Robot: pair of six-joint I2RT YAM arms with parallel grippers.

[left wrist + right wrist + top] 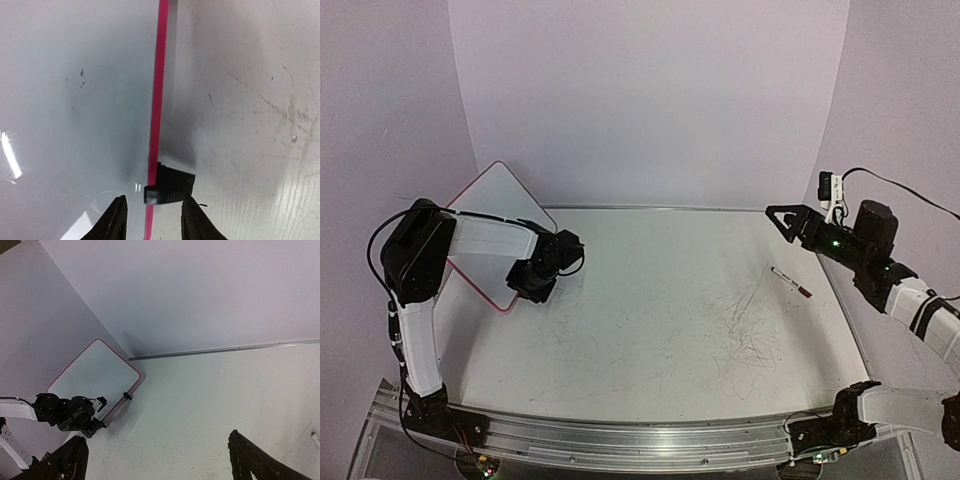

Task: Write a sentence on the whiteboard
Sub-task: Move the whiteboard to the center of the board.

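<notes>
On the right of the counter a marker lies flat, well apart from both arms. It is thin and low, so an end effector coming down for it can scrape the counter or push it so that it rolls away.

Further in, on the left, the left end effector has one finger on each side of the whiteboard's pink rim, just before a black clip foot. The jaws are partly closed, but I cannot tell if they really press the board. The whiteboard is at the far left, tilted, and seems to lean on the wall. No words show on its face. If the hold is weak, the smooth board can slip out and fall flat, I think. The clip foot can also catch on a finger when the board is pulled.

Far on the right side, the right end effector hangs wide open, with nothing in it. Board and marker are far from each other; if the board is put down badly, it may be out of the writing arm's reach.
</notes>
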